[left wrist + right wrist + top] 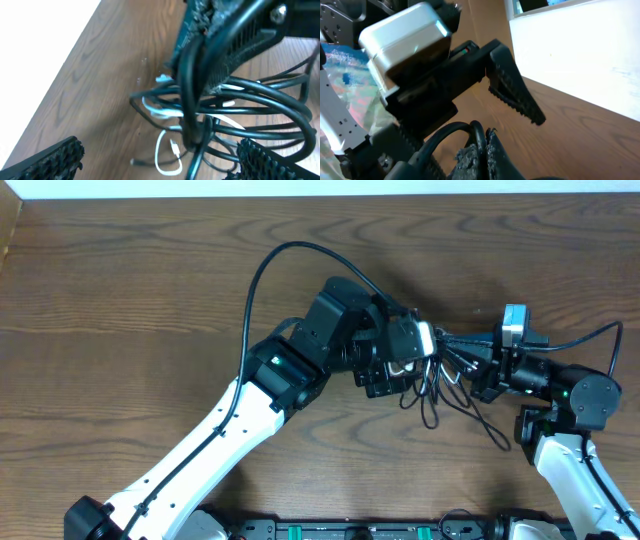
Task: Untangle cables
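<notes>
A tangle of thin black cables (455, 385) hangs above the wooden table between the two arms. In the left wrist view the black cables (250, 107) loop over a short white cable (162, 165) whose small plug hangs above the wood. My left gripper (408, 350) is just beside the tangle with its fingers wide apart (160, 162) and nothing between them. My right gripper (483, 370) is at the right end of the tangle. Its fingers (485, 150) are pressed together on a black cable (462, 131) that arches out to the left.
The left arm's own thick black cord (262, 275) arcs over the table at the back. The right arm's cord (590, 338) loops at the far right. The left gripper's body (420, 75) fills the left of the right wrist view.
</notes>
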Action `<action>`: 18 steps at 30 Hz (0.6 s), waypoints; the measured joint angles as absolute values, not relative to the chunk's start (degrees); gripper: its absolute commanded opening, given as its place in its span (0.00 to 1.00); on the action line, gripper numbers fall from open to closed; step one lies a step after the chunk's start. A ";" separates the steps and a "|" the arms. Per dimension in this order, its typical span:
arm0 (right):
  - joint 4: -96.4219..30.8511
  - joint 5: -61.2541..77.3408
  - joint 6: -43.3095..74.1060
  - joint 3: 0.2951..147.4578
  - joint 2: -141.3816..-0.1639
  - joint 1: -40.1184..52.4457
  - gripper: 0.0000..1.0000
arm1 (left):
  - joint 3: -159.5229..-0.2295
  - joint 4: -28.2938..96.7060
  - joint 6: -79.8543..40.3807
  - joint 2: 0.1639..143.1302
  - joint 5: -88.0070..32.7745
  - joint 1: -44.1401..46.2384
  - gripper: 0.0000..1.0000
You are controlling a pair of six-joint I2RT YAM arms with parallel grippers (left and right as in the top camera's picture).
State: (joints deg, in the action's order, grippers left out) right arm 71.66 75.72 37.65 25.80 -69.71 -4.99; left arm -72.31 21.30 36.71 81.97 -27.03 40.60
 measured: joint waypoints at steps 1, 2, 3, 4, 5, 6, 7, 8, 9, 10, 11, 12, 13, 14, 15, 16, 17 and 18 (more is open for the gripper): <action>71.26 75.81 37.58 25.80 -69.71 -5.34 0.01 | -72.31 20.93 35.75 81.97 -27.09 40.60 0.98; 70.83 75.92 37.41 25.80 -69.71 -5.74 0.01 | -72.31 20.75 35.24 81.97 -27.33 40.60 0.98; 70.46 76.03 37.30 25.80 -69.71 -6.17 0.01 | -72.31 20.58 34.54 81.93 -27.92 40.60 0.97; 70.32 76.07 37.21 25.80 -69.71 -6.46 0.01 | -72.31 20.56 34.24 81.87 -28.27 40.60 0.98; 70.30 76.12 37.15 25.80 -69.71 -6.85 0.01 | -72.31 20.58 33.76 81.76 -28.62 40.60 0.98; 70.30 76.12 37.04 25.80 -69.71 -6.98 0.01 | -72.31 20.56 33.26 81.62 -28.86 40.60 0.98; 70.30 76.14 36.99 25.80 -69.71 -7.01 0.01 | -72.31 20.56 32.95 81.47 -29.10 40.60 0.98; 70.30 76.25 36.97 25.80 -69.71 -7.01 0.01 | -72.31 20.56 32.73 81.28 -29.34 40.56 0.98; 70.30 76.44 36.95 25.80 -69.71 -7.01 0.01 | -72.31 20.56 32.56 81.14 -29.67 40.56 0.98; 70.30 76.69 36.95 25.80 -69.71 -7.01 0.01 | -72.31 20.53 32.34 80.97 -30.02 40.56 0.98; 70.30 76.95 36.95 25.80 -69.71 -7.01 0.01 | -72.31 20.53 32.12 80.88 -30.46 40.56 0.98; 70.30 77.19 36.93 25.80 -69.71 -7.01 0.01 | -72.31 20.49 31.90 80.86 -31.03 40.56 0.99; 70.35 77.45 36.86 25.80 -69.71 -7.01 0.01 | -72.31 20.43 31.79 80.84 -31.59 40.56 0.99; 70.48 77.60 36.84 25.80 -69.71 -7.01 0.01 | -72.31 20.36 31.66 80.84 -31.88 40.56 0.97; 70.72 77.76 36.82 25.80 -69.73 -7.01 0.01 | -72.31 20.32 31.51 80.84 -32.23 40.56 0.92; 71.13 77.87 36.82 25.80 -69.73 -7.01 0.01 | -72.31 20.29 31.46 80.84 -32.49 40.56 0.66; 71.81 78.02 36.82 25.80 -69.73 -7.01 0.01 | -72.31 20.27 31.35 80.84 -32.80 40.56 0.53; 72.73 78.39 36.80 25.80 -69.76 -7.01 0.01 | -72.31 20.29 31.20 80.84 -32.95 40.56 0.44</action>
State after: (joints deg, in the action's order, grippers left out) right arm 72.73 78.39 36.80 25.80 -69.76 -7.01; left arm -72.31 20.29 31.20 80.84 -32.95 40.56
